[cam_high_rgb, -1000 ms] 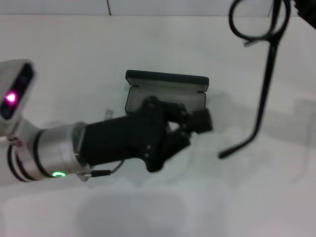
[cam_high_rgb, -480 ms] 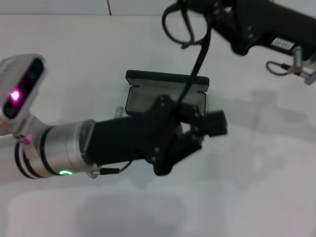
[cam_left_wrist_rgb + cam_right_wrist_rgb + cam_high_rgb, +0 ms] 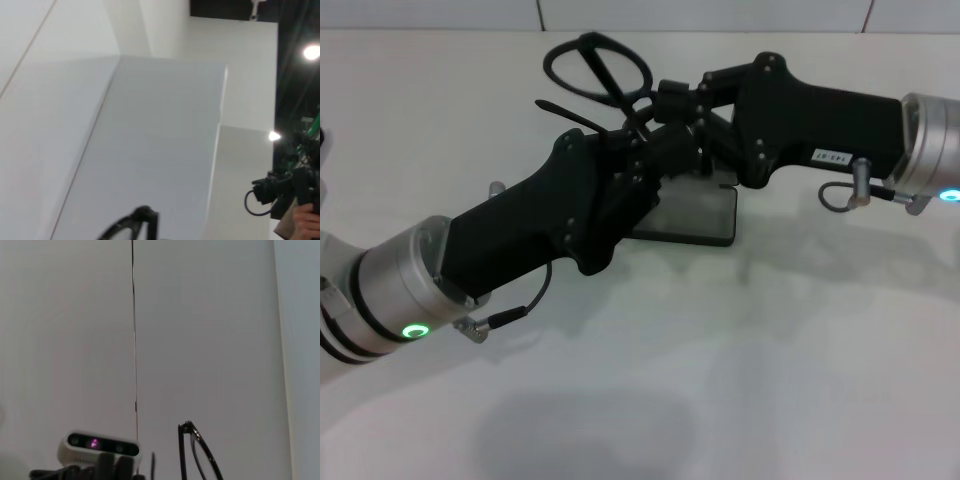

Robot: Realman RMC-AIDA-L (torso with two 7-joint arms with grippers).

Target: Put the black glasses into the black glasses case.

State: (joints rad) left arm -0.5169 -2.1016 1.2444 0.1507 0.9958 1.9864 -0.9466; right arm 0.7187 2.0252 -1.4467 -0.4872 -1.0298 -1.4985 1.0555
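Glasses still above white table

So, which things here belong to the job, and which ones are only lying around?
Part of the job:
- black glasses, held up above the case where the two grippers meet
- black glasses case, on the table, mostly hidden by the arms
- left gripper, over the case
- right gripper, over the case

Not part of the job:
- white table; nothing else lies on it

White table — lit bkgd equipment
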